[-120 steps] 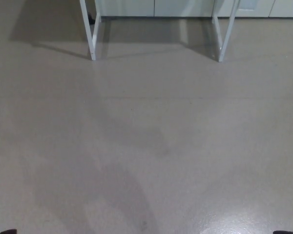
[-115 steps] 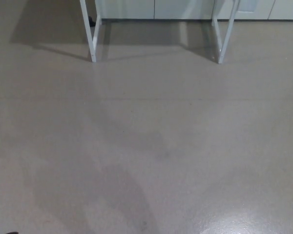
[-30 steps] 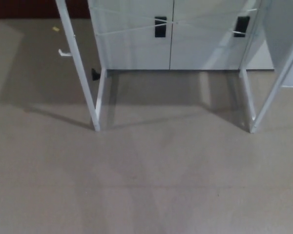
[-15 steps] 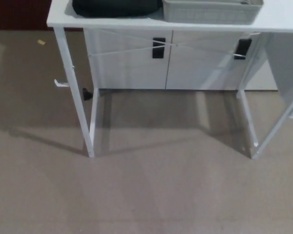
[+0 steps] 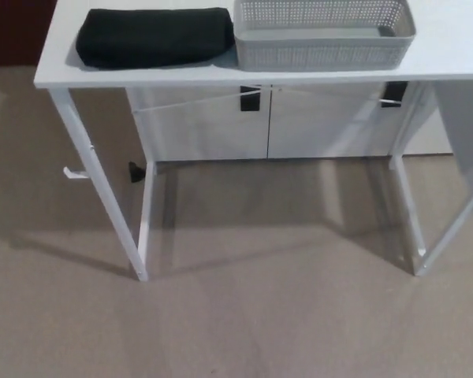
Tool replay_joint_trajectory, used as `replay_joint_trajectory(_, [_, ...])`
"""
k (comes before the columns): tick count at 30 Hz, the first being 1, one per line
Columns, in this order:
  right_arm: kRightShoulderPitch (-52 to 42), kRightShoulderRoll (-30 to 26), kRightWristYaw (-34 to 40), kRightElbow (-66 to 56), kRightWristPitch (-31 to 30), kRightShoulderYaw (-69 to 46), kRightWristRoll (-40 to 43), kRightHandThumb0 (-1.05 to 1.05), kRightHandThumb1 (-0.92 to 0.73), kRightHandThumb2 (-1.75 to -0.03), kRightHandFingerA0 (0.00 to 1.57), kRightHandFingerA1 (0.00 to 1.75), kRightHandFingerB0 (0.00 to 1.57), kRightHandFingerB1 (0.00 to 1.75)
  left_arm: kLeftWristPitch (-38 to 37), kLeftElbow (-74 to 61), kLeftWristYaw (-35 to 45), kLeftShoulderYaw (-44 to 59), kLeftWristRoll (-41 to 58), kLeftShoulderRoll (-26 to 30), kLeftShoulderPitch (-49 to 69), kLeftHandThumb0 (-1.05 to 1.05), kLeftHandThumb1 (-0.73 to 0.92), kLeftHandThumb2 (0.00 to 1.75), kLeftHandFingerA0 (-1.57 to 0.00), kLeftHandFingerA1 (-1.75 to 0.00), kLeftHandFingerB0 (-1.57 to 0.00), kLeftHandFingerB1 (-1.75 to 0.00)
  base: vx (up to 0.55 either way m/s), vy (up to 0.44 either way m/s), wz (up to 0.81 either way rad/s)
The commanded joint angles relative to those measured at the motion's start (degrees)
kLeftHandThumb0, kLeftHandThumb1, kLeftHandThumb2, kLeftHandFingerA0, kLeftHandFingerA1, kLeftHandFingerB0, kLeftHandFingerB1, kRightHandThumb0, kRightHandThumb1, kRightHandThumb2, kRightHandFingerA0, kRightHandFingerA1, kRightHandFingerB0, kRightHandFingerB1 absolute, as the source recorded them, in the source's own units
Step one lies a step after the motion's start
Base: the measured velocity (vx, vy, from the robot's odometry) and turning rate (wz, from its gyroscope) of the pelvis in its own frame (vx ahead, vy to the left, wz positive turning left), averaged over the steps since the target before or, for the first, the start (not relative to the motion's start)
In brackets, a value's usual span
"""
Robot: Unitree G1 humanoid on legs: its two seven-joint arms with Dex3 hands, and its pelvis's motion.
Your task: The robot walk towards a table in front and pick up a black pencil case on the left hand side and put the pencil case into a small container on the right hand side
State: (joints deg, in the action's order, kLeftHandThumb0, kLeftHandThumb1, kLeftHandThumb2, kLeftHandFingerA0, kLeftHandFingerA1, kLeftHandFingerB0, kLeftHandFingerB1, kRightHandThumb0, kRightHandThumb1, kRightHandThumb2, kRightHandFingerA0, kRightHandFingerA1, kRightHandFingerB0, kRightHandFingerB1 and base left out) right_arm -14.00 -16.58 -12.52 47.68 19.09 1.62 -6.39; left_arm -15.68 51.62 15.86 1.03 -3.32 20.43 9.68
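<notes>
Approach step: black fabric pencil case (image 5: 152, 37) lies just left of the grey perforated plastic container (image 5: 323, 35) on the white bench (image 5: 449, 47); neither hand shows; close in squarely before reaching.

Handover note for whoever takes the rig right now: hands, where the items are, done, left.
Out of view: left robot hand, right robot hand.
The black soft pencil case lies on the left of the white table, untouched, right beside the grey perforated plastic basket.
Done: the table is in front, with bare floor before it.
Left: close in, pick up the case, put it in the basket.
</notes>
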Motion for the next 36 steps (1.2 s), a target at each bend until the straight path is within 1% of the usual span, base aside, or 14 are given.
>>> replay_joint_trajectory(1, [-0.5,-0.7,0.4,0.4,-0.3,0.3,-0.6,-0.58,-0.54,-0.57,0.67,0.47,0.56,0.43,-1.3,0.2,-0.5,0.0,-0.7,1.2,0.7,-0.43,0.46,0.77,-0.48,-0.57,-0.32,-0.48,0.11,0.121,-0.04])
replay_joint_trajectory(2, [-0.5,-0.7,0.3,0.5,-0.2,0.3,-0.6,-0.61,-0.47,-0.61,0.68,0.50,0.55,0.45,-1.1,0.0,-0.5,0.0,-0.7,1.2,0.7,-0.43,0.45,0.77,-0.49,-0.57,-0.33,-0.48,0.10,0.161,-0.09])
replay_joint_trajectory(3, [-0.5,-0.6,0.4,0.5,-0.1,0.3,-0.5,-0.61,-0.47,-0.61,0.68,0.50,0.55,0.45,-0.8,-0.1,-0.5,0.1,-0.7,1.2,0.7,-0.43,0.45,0.77,-0.49,-0.57,-0.33,-0.48,0.11,0.305,0.52])
replay_joint_trajectory(8, [-0.2,-0.7,0.7,0.7,-0.3,0.5,-0.9,-0.59,-0.50,-0.59,0.70,0.49,0.58,0.44,-0.8,0.3,-0.4,0.0,-0.7,1.3,0.3,-0.43,0.46,0.78,-0.50,-0.59,-0.34,-0.48,0.09,0.210,-0.05])
replay_joint_trajectory(14, [-0.4,-0.5,0.5,0.5,-0.9,0.4,-0.6,-0.60,-0.50,-0.59,0.72,0.48,0.61,0.45,-1.7,0.7,-0.5,-0.3,-1.1,1.5,0.3,-0.42,0.46,0.77,-0.53,-0.58,-0.34,-0.48,0.07,-0.009,0.05])
replay_joint_trajectory(15, [-0.6,-0.5,0.1,0.4,-0.6,0.3,-0.4,-0.61,-0.49,-0.60,0.75,0.49,0.65,0.46,-1.9,1.1,-0.5,-0.6,-1.4,1.6,0.1,-0.42,0.46,0.78,-0.54,-0.60,-0.35,-0.48,0.10,-0.089,0.00])
replay_joint_trajectory(16, [-0.6,-0.6,-0.1,0.3,-0.5,0.3,-0.3,-0.61,-0.49,-0.60,0.75,0.49,0.65,0.46,-2.0,1.3,-0.6,-0.8,-1.6,1.6,0.0,-0.42,0.46,0.78,-0.54,-0.60,-0.35,-0.48,0.09,-0.120,0.08])
replay_joint_trajectory(17, [-0.3,-0.5,0.1,0.6,-0.4,0.4,-0.4,-0.56,-0.54,-0.57,0.76,0.47,0.69,0.46,-2.0,1.0,-0.7,-0.9,-1.8,1.8,0.0,-0.43,0.47,0.79,-0.55,-0.60,-0.35,-0.49,0.09,-0.145,0.02])
replay_joint_trajectory(18, [-0.3,-0.5,0.3,0.4,-0.8,0.4,-0.6,-0.59,-0.50,-0.59,0.76,0.49,0.66,0.46,-2.0,1.3,-0.7,-0.9,-1.7,1.7,-0.3,-0.43,0.46,0.79,-0.56,-0.61,-0.36,-0.49,0.05,-0.186,0.11])
replay_joint_trajectory(23, [-0.2,-0.6,0.3,0.3,-1.1,0.6,-0.7,-0.61,-0.50,-0.60,0.76,0.49,0.68,0.46,-2.1,1.3,-0.7,-1.2,-1.9,1.8,-0.3,-0.42,0.47,0.78,-0.55,-0.60,-0.35,-0.49,0.19,-0.012,0.00])
replay_joint_trajectory(24, [-0.1,-0.6,0.4,0.2,-1.4,0.7,-0.9,-0.58,-0.55,-0.57,0.76,0.47,0.70,0.45,-1.9,0.9,-0.7,-1.3,-2.0,1.9,-0.2,-0.42,0.47,0.78,-0.55,-0.60,-0.35,-0.48,0.13,-0.091,-0.01])
replay_joint_trajectory(28, [0.1,-0.5,0.3,0.3,-1.3,0.6,-0.7,-0.57,-0.55,-0.57,0.78,0.47,0.69,0.46,-1.9,0.8,-0.7,-1.4,-2.0,2.0,-0.2,-0.42,0.47,0.79,-0.57,-0.62,-0.37,-0.50,0.13,-0.009,-0.07])
replay_joint_trajectory(32, [0.4,-0.6,0.0,0.7,-0.9,0.5,-0.5,-0.57,-0.55,-0.57,0.78,0.47,0.72,0.46,-2.3,1.1,-0.7,-1.8,-2.3,2.2,-0.5,-0.43,0.48,0.79,-0.57,-0.60,-0.36,-0.49,0.15,0.125,-0.12])
replay_joint_trajectory(36, [0.5,-0.7,0.0,1.8,0.2,0.6,-0.6,-0.58,-0.54,-0.57,0.78,0.47,0.73,0.46,-2.0,0.5,-0.9,-2.2,-2.5,2.5,-0.2,-0.42,0.48,0.78,-0.55,-0.58,-0.35,-0.48,0.28,0.296,0.04])
